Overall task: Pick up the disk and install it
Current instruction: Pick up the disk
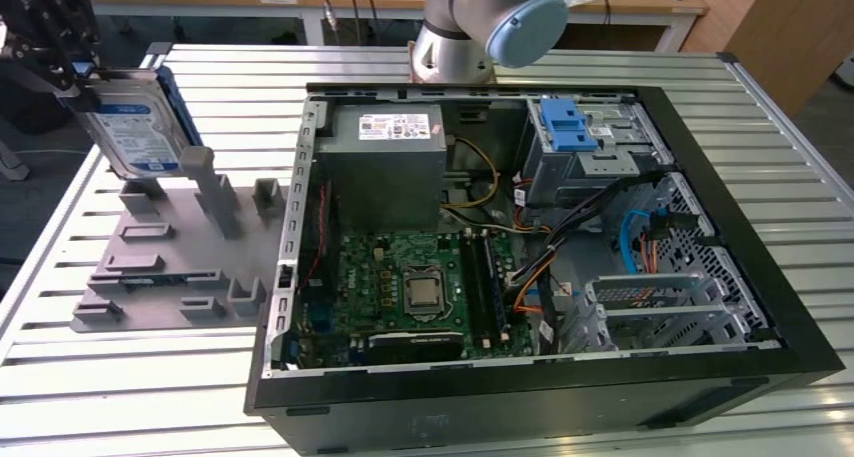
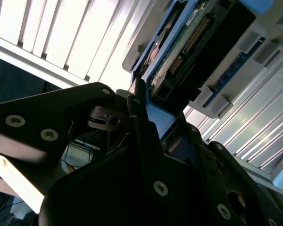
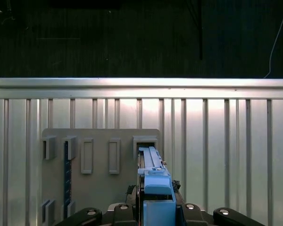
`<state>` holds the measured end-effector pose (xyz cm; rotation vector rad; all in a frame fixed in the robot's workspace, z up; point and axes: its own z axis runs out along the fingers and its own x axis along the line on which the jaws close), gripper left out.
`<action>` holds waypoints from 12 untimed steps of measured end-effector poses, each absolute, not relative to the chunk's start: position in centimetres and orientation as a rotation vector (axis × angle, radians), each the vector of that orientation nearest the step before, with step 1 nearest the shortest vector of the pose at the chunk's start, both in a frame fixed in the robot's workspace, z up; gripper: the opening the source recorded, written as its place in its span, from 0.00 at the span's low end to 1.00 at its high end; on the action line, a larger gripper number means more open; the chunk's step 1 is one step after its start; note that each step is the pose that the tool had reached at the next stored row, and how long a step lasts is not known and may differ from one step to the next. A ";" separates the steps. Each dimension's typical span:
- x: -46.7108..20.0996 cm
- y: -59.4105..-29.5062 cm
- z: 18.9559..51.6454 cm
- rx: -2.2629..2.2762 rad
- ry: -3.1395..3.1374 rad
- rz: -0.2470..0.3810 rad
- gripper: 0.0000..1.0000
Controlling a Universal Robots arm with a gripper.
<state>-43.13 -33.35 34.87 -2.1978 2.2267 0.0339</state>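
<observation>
Jaws clamped on the upper end of the disk [image 1: 130, 127], that's what we see at the far left of the exterior view, though the picture's edge cuts much of them off. Our disk hangs upright, label towards us, over the grey fixture [image 1: 160, 267] on the slatted table [image 1: 134, 397]. Whether its lower edge touches the fixture we cannot tell, since a grey post stands in front of that corner.

In the first wrist view we look along the disk [image 3: 154, 183] edge-on, with its blue frame towards us and an open slot of the fixture [image 3: 99, 141] beyond it. In the second wrist view the black links of the jaws cover the near end of the disk [image 2: 198, 37], and we see its circuit-board side.

Going right in the exterior view, we reach the open computer case [image 1: 534, 407] with its motherboard [image 1: 400, 277]. Then comes the arm's base [image 1: 461, 27], cut off at the top, and a drive cage with a blue latch [image 1: 567, 127].
</observation>
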 end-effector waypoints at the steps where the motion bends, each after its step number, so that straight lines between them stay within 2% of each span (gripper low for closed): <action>1: -43.1 -33.3 34.9 -2.198 2.227 0.034 0.36; 12: -43.1 -33.3 35.5 -2.198 2.227 0.034 0.36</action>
